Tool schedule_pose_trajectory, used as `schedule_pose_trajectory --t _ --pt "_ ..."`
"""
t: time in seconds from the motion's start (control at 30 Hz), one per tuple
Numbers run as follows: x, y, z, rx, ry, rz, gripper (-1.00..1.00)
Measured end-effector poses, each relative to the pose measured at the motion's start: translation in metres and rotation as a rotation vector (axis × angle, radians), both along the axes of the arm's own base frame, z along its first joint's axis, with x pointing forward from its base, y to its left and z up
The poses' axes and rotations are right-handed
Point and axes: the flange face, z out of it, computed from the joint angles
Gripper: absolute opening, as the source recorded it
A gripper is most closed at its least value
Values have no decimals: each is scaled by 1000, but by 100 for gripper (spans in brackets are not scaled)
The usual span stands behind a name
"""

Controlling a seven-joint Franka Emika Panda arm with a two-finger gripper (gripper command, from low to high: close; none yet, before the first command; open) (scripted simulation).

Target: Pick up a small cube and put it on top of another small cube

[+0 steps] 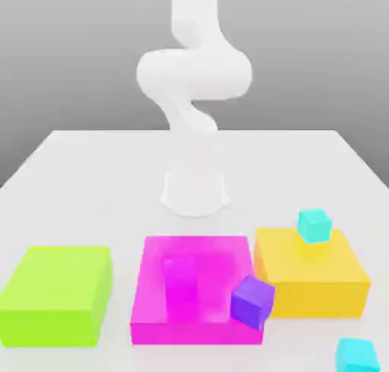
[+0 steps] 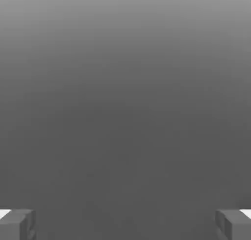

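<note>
One small cyan cube (image 1: pixel 314 226) rests on the back of the flat yellow block (image 1: pixel 311 275) at the exterior view's right. A second small cyan cube (image 1: pixel 357 355) lies on the table near the front right corner. In the hand view my gripper (image 2: pixel 125 224) is open, its two grey fingertips (image 2: pixel 17 224) far apart with nothing between them and plain grey background beyond. The white arm (image 1: pixel 194 77) is coiled high above its base, well away from both cubes.
A flat green block (image 1: pixel 57 294) and a flat magenta block (image 1: pixel 194 287) sit in a row with the yellow one. A small purple cube (image 1: pixel 252 302) leans at the magenta block's front right corner. A small magenta cube (image 1: pixel 180 275) lies on the magenta block.
</note>
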Motion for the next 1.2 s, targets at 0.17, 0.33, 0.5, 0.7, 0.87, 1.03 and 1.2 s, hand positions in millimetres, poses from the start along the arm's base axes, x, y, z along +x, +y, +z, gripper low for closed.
schedule_pose_trajectory --t 0.17,0.33,0.5,0.7,0.87,1.03,1.2 --pt "59 33 -66 -26 125 -43 0" --pt "104 66 -139 -43 240 -71 0" --pt "134 99 -219 -47 350 -87 0" --pt "147 144 -318 -33 479 -88 0" --pt "143 176 -397 1 587 -97 0" --pt "124 213 -470 52 697 -98 0" --pt "116 225 -545 72 732 -100 0"
